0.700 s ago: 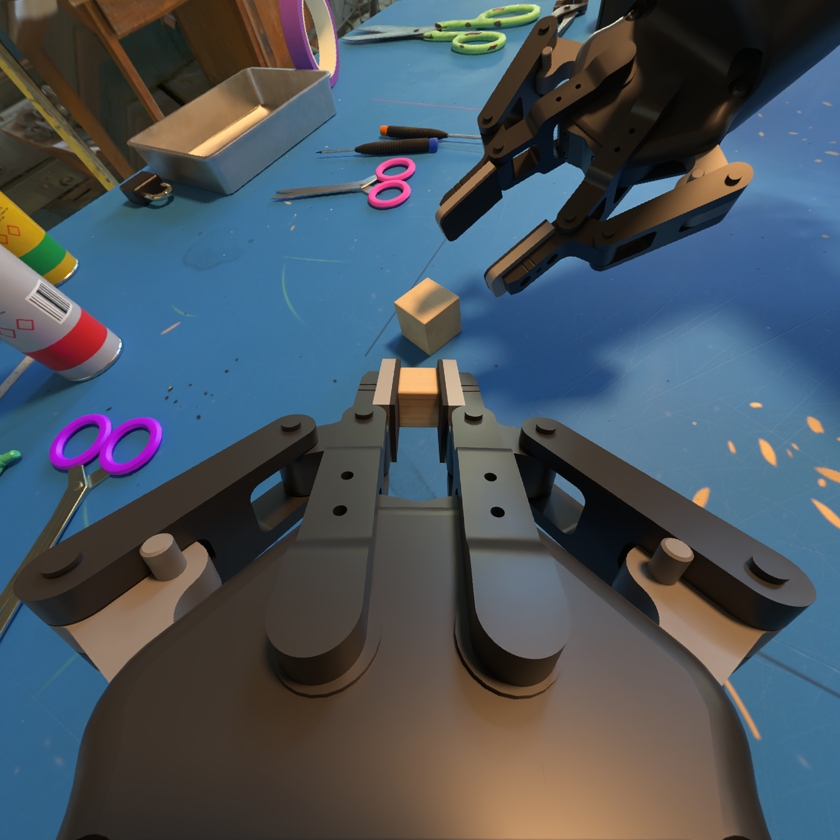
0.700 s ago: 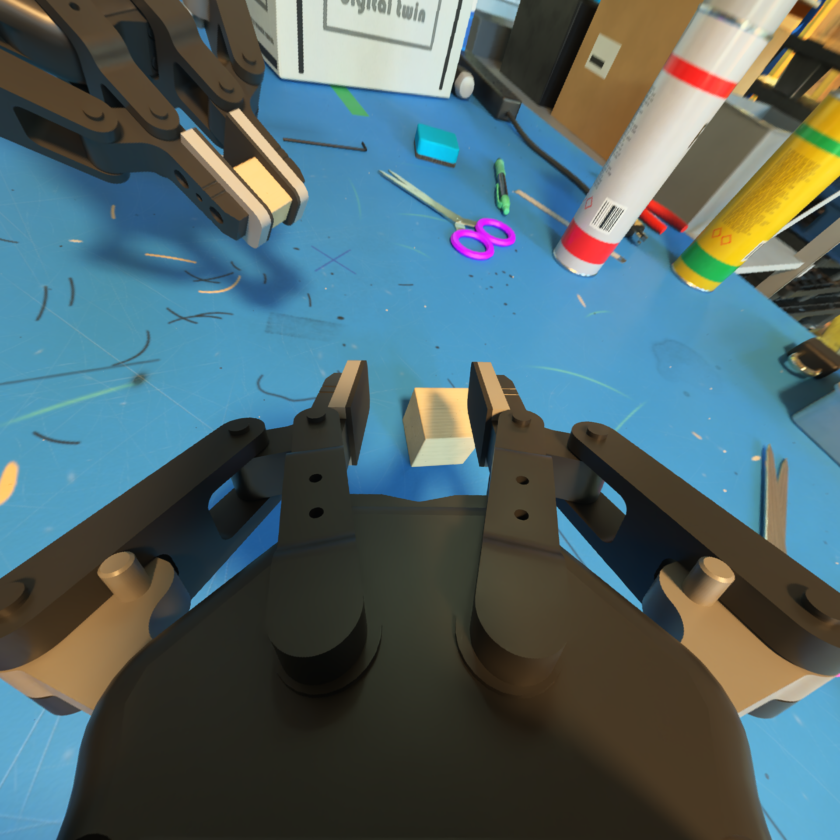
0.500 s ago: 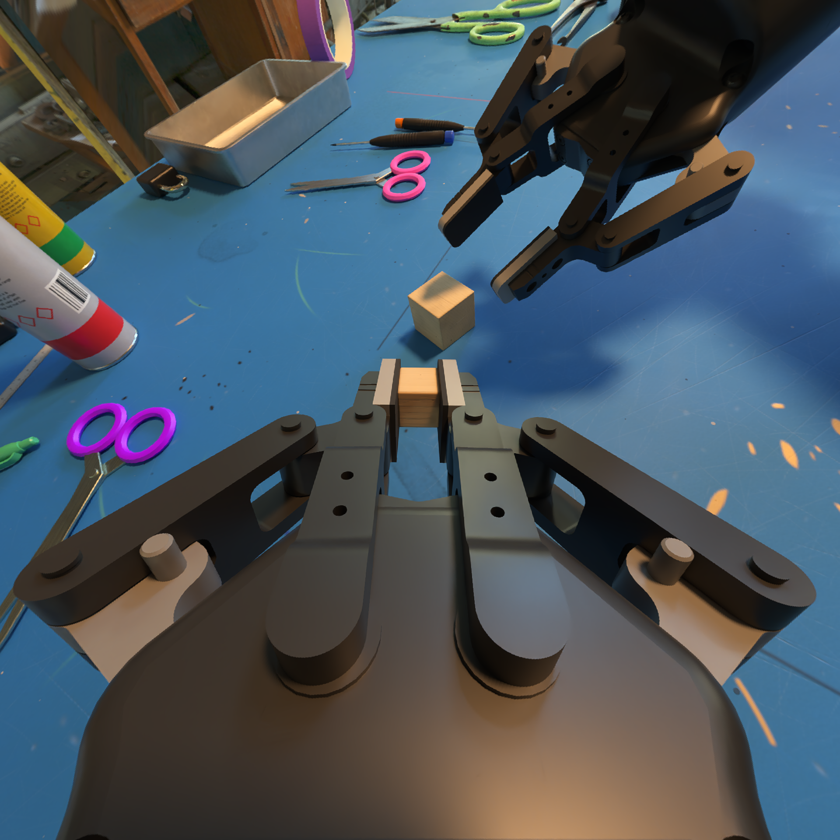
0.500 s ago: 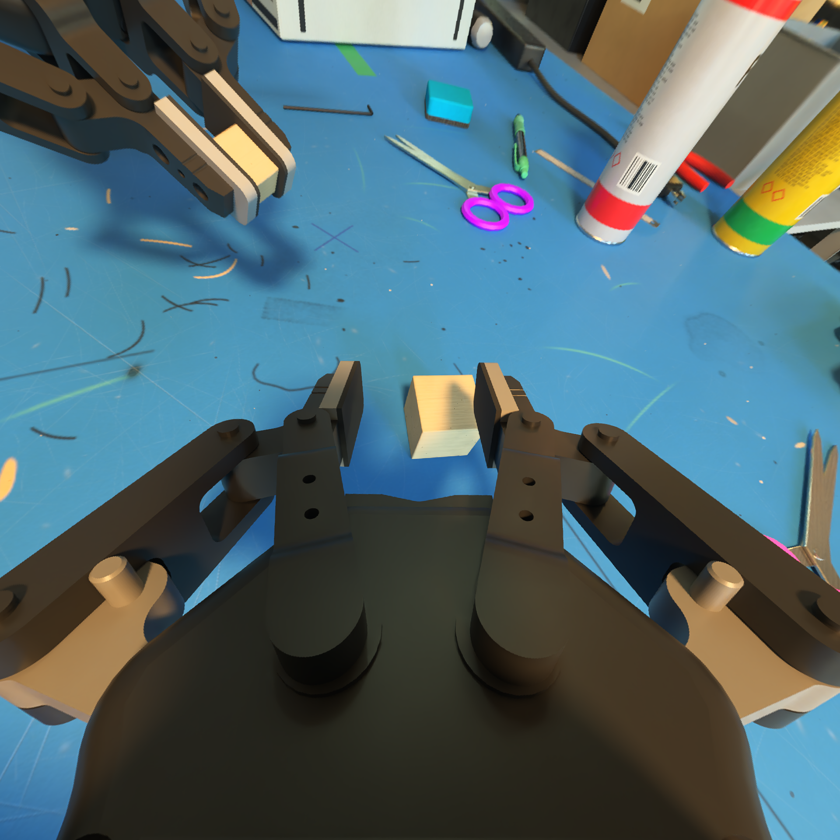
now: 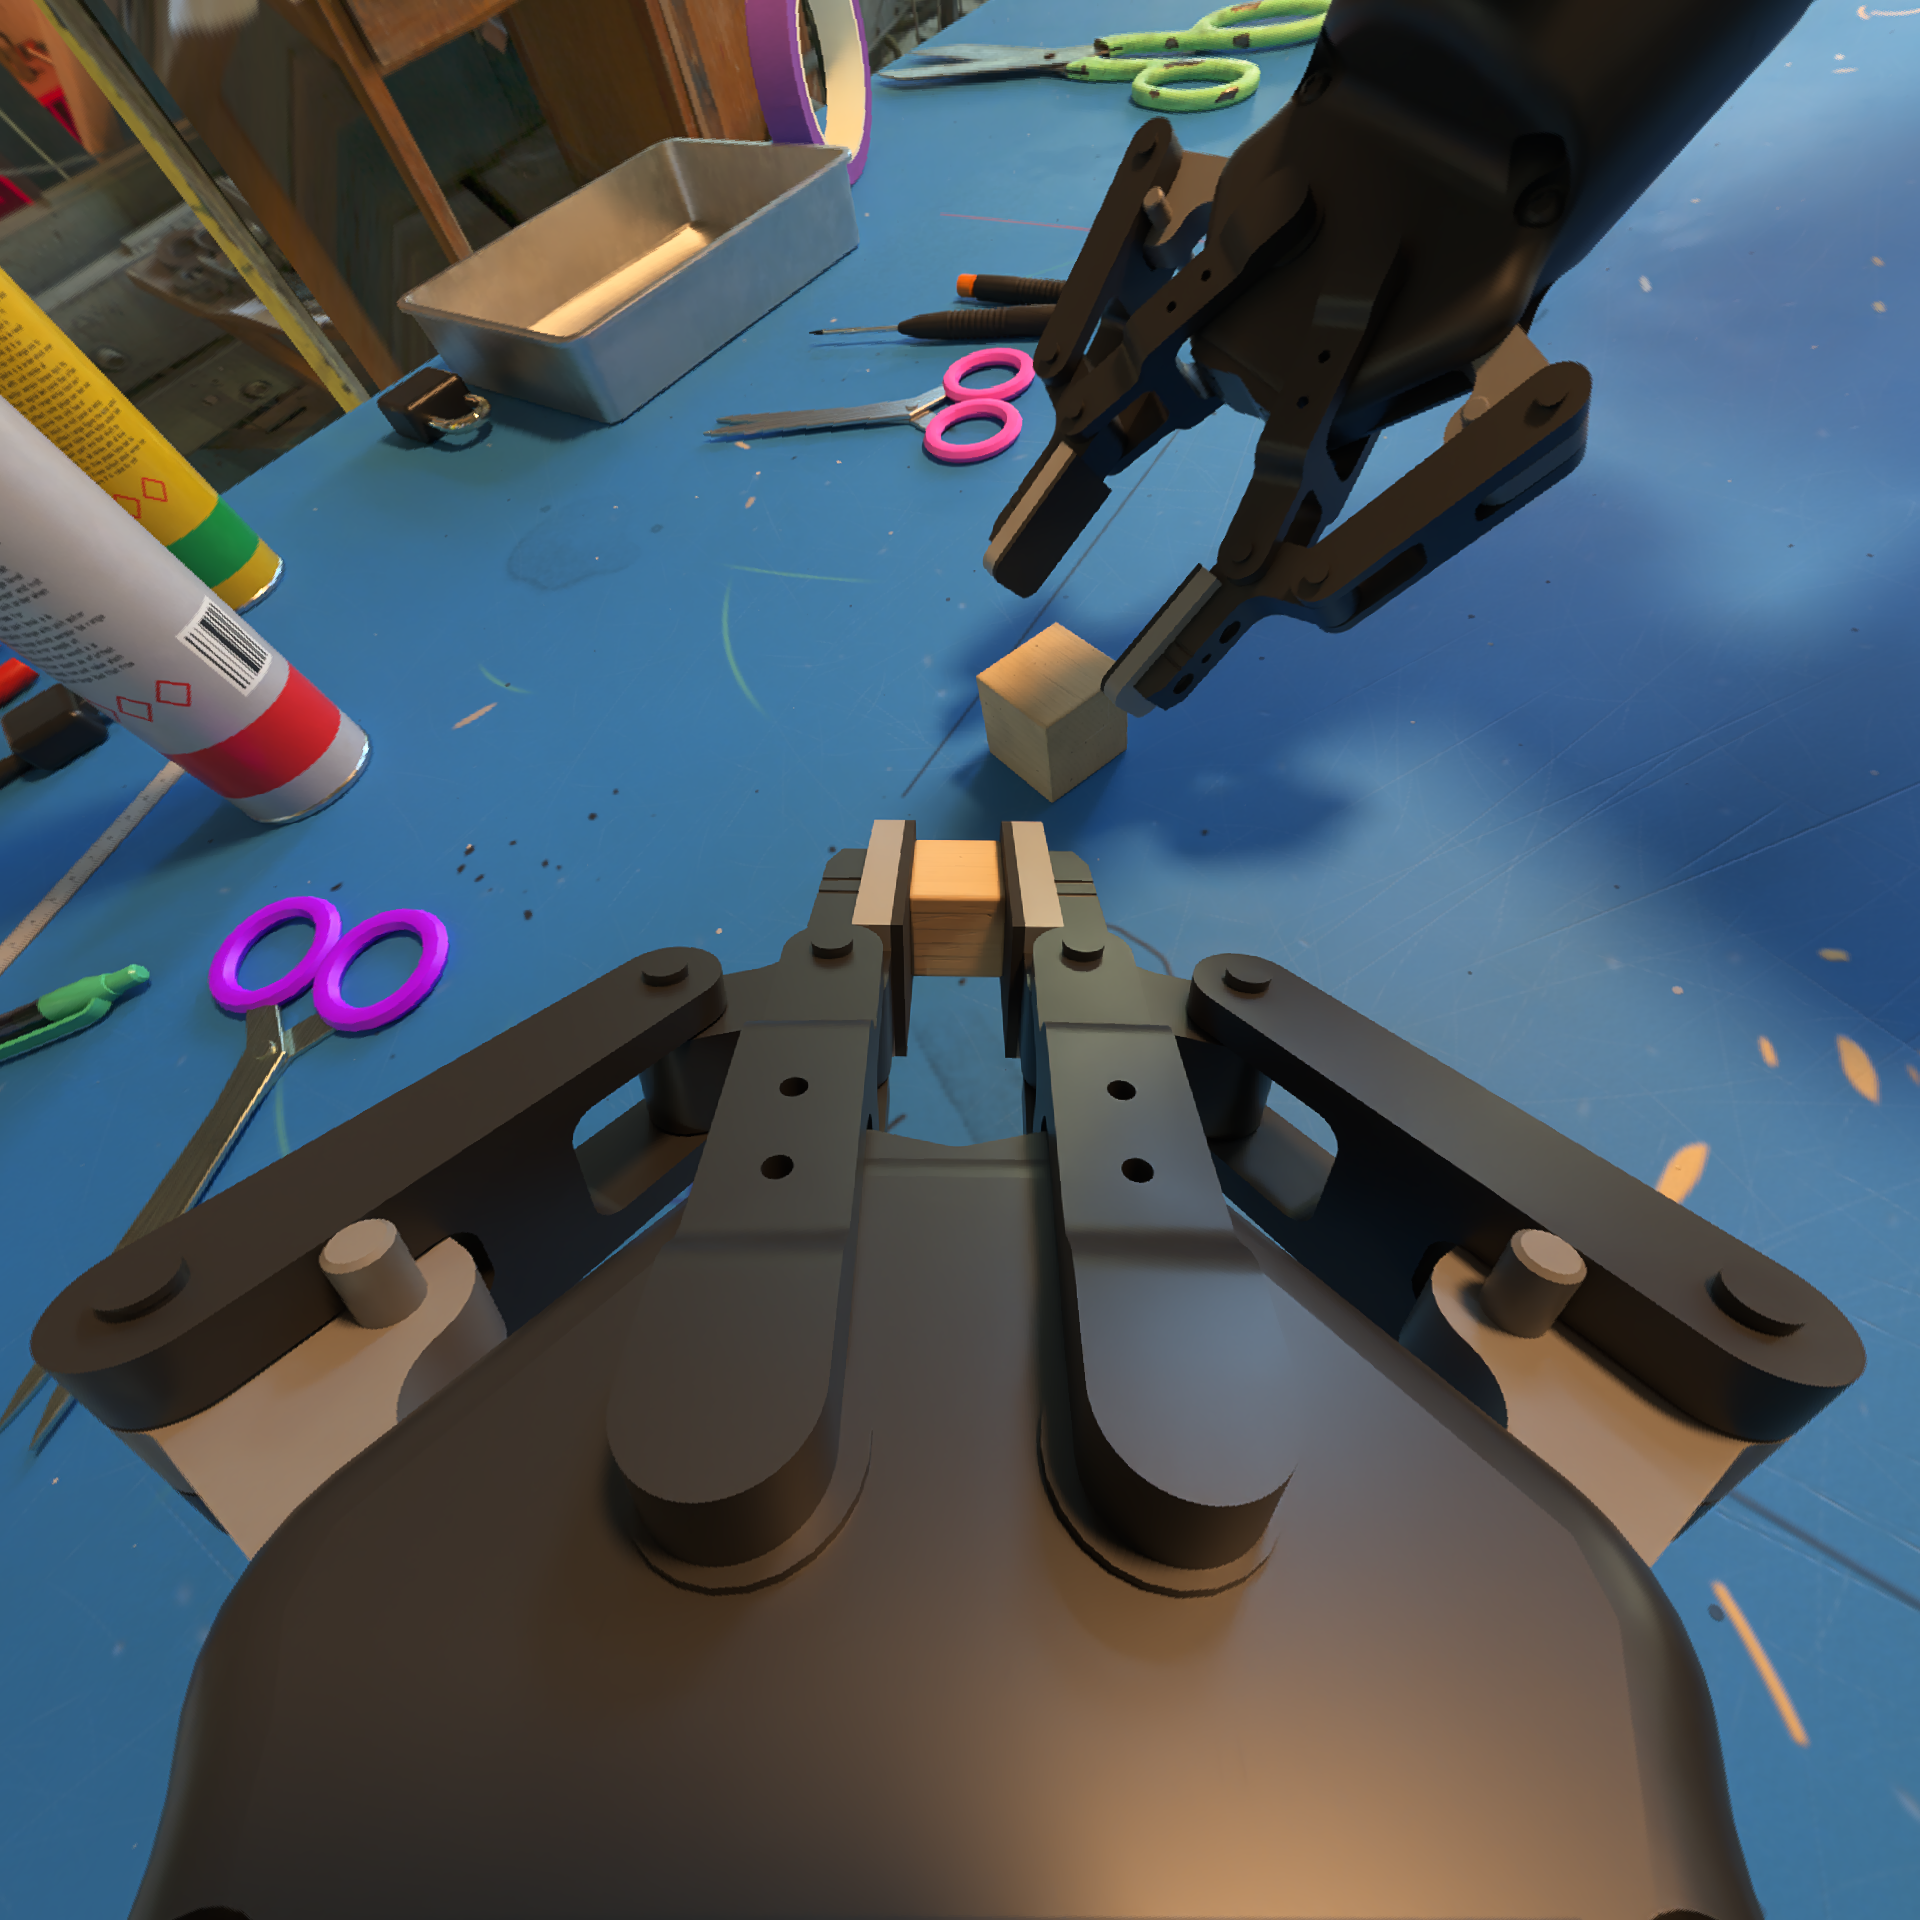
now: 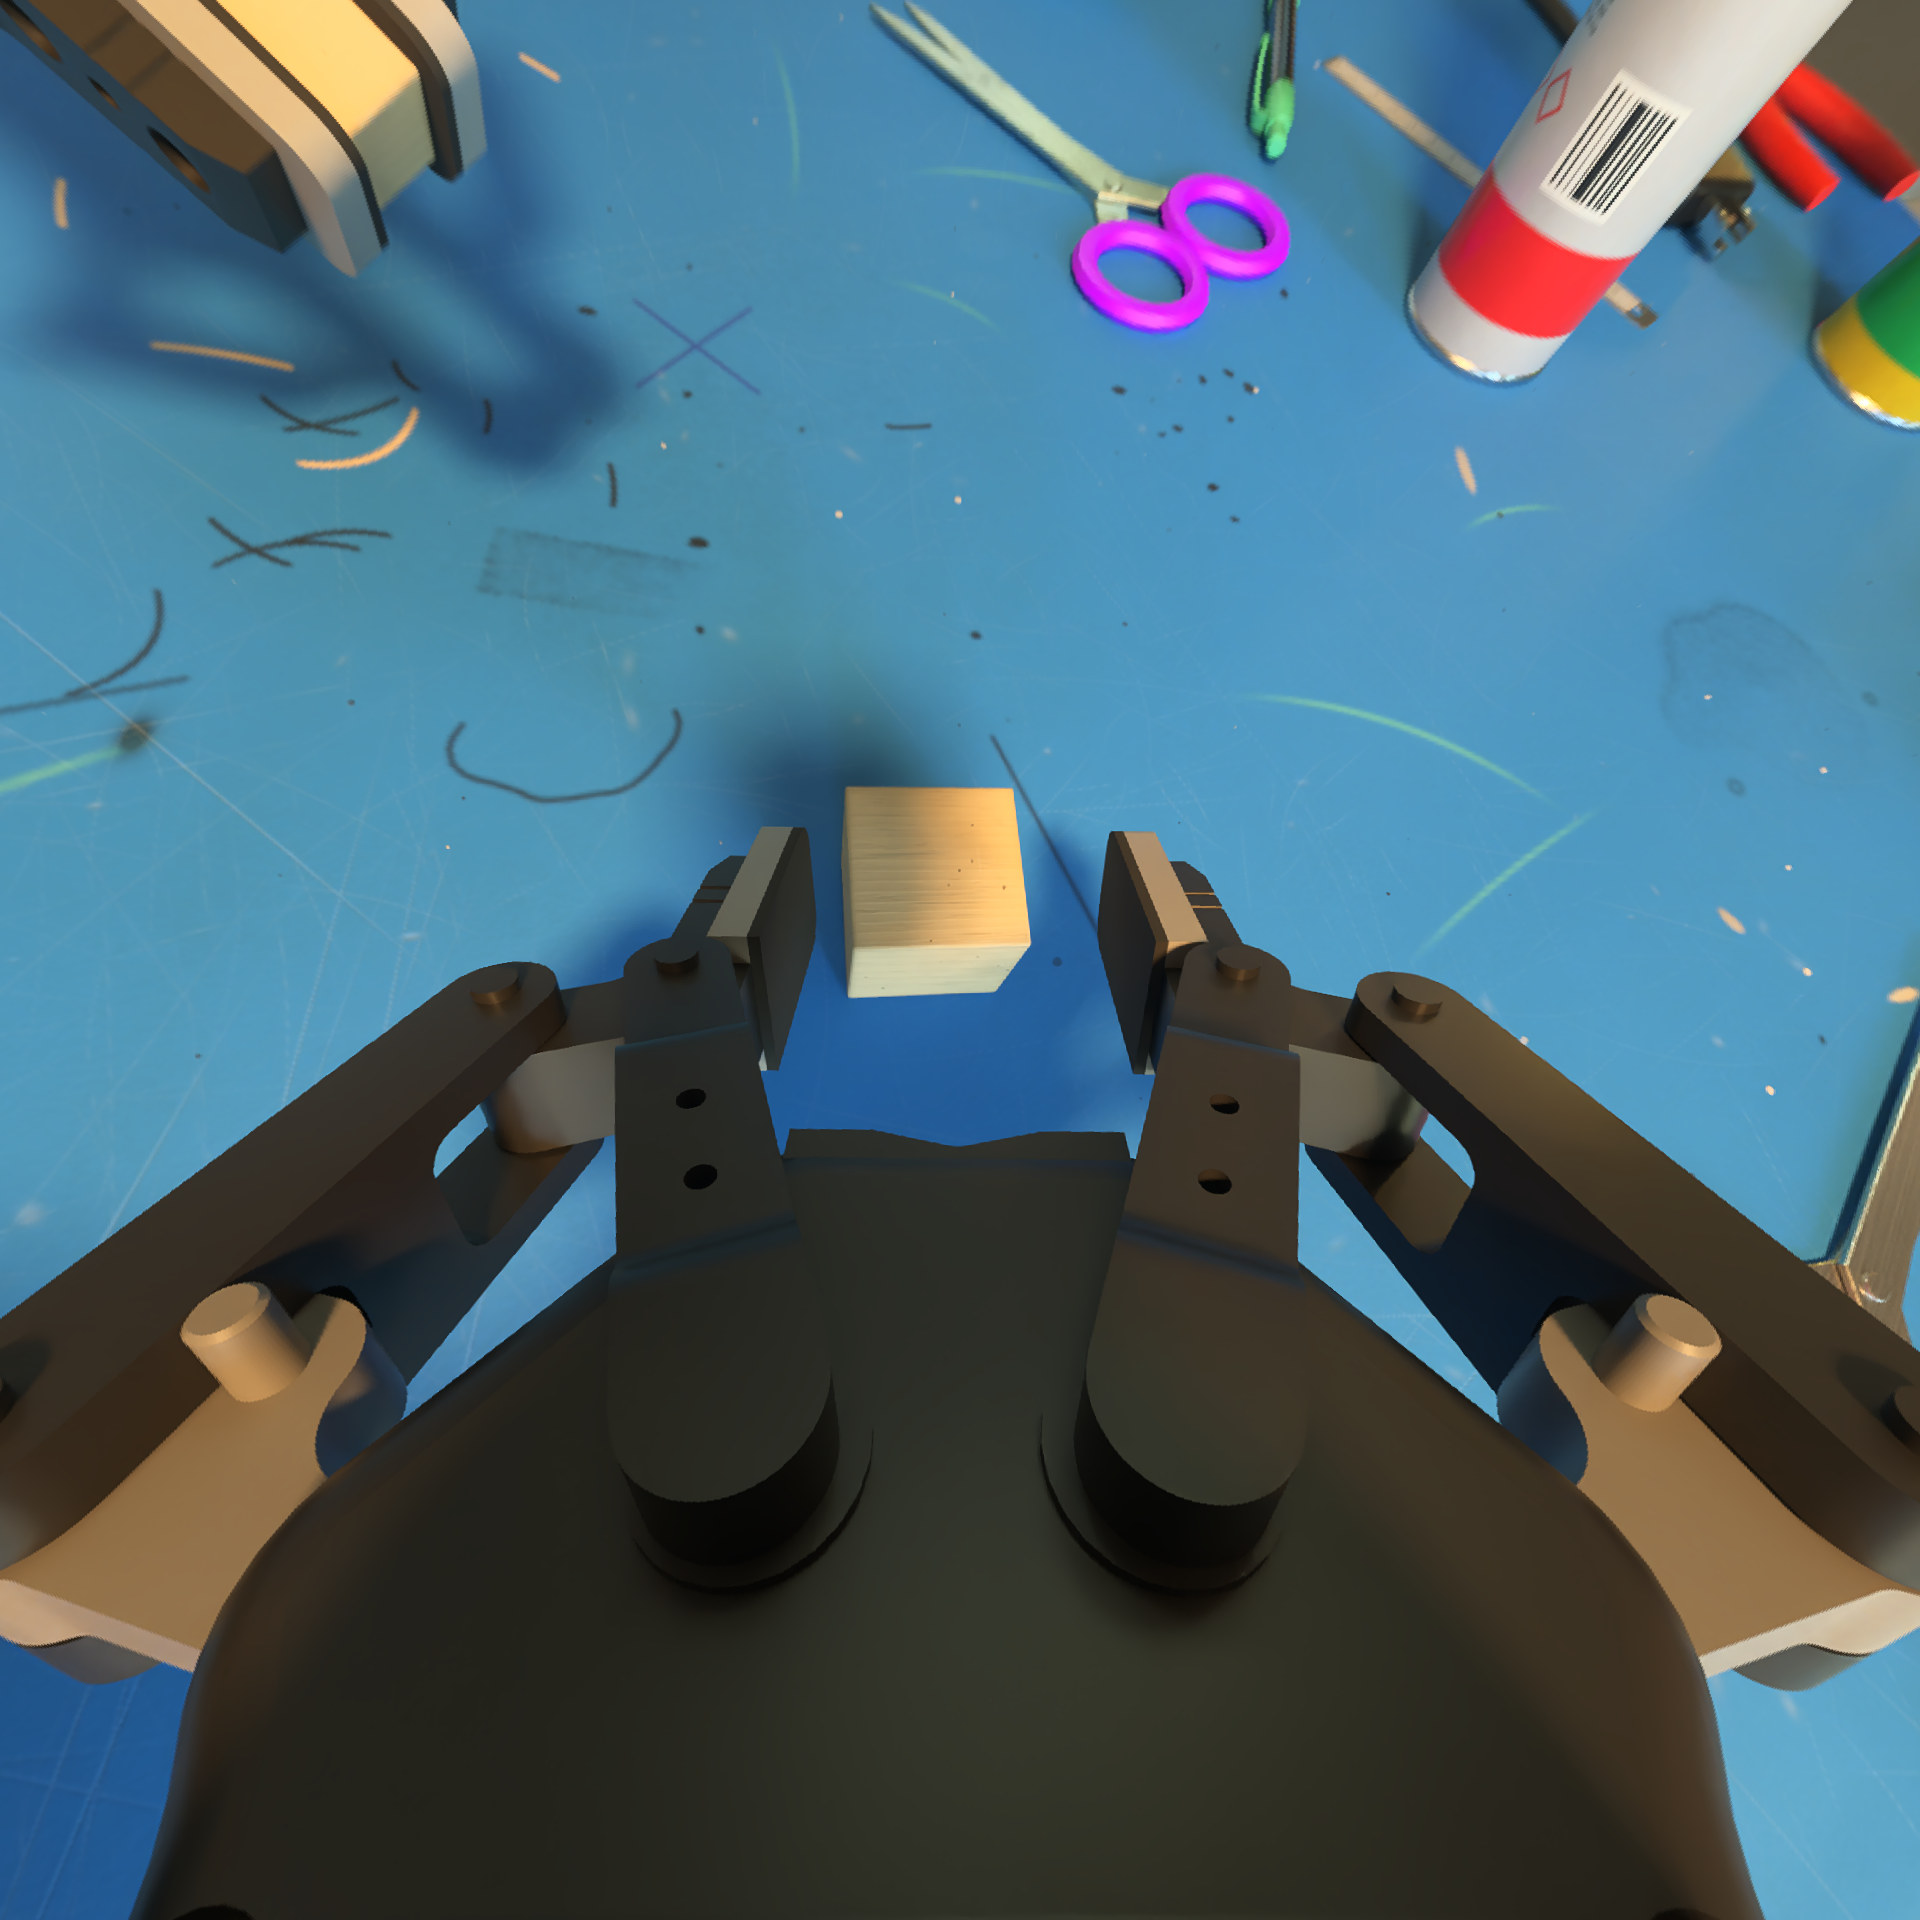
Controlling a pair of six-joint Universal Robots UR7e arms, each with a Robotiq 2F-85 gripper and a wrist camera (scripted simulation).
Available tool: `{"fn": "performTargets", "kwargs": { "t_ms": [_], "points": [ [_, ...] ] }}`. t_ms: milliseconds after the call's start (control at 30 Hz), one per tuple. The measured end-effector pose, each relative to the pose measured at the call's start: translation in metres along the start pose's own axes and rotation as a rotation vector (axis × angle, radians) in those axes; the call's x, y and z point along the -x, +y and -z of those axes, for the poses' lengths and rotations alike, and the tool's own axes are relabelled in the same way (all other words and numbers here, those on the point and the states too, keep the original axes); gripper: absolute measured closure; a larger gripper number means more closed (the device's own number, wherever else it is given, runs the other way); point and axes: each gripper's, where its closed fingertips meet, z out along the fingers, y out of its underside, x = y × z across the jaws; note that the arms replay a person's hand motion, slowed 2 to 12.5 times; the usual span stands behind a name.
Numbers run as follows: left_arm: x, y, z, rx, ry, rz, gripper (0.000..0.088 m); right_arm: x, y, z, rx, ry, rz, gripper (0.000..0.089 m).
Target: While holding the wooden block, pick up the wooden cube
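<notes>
My left gripper (image 5: 957, 878) is shut on a small wooden block (image 5: 956, 896) and holds it above the blue table; it also shows at the top left of the right wrist view (image 6: 343, 114). A pale wooden cube (image 6: 932, 888) rests on the table. My right gripper (image 6: 956, 914) is open, its fingers standing on either side of the cube with gaps on both sides. In the left wrist view the right gripper (image 5: 1091, 634) comes down over the cube (image 5: 1051, 709), one fingertip (image 5: 1153, 665) close beside it.
Purple-handled scissors (image 6: 1174, 244), a white and red can (image 6: 1548, 197) and a yellow and green can (image 6: 1881, 353) lie beyond the cube. A metal tray (image 5: 634, 270), pink scissors (image 5: 966, 410), screwdrivers (image 5: 977, 317) and green scissors (image 5: 1174, 62) sit farther off.
My right gripper has come lower and tilted steeper over the cube, which now sits between its fingers. My left gripper has kept hold of the block.
</notes>
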Motion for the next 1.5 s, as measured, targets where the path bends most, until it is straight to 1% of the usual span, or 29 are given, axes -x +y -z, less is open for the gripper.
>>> {"fn": "performTargets", "kwargs": {
  "t_ms": [167,333,467,633,767,967,1300,1500],
  "points": [
    [0.0,0.0,0.0,-0.002,-0.004,0.003,0.074,0.001,0.008,-0.007,0.062,-0.054,0.003,0.0383],
    [0.001,0.0,-0.001,0.002,-0.009,0.004,0.074,0.005,0.014,-0.013,0.107,-0.113,-0.002,0.0382],
    [0.001,0.001,-0.002,0.007,-0.013,0.002,0.074,0.007,0.017,-0.018,0.13,-0.145,-0.013,0.0382],
    [0.001,0.002,-0.003,0.011,-0.016,0.001,0.074,0.009,0.015,-0.021,0.137,-0.17,-0.032,0.0405],
    [0.001,0.002,-0.004,0.012,-0.018,0.006,0.074,0.009,0.014,-0.023,0.14,-0.176,-0.039,0.0426],
    [0.001,0.002,-0.005,0.013,-0.023,0.017,0.074,0.009,0.013,-0.024,0.139,-0.172,-0.045,0.0575],
    [0.002,0.001,-0.006,0.014,-0.037,0.043,0.074,0.005,0.013,-0.023,0.134,-0.131,-0.082,0.0575],
    [0.003,-0.002,-0.005,-0.001,-0.041,0.072,0.074,0.004,0.01,-0.019,0.089,-0.139,-0.135,0.0575]
  ]
}}
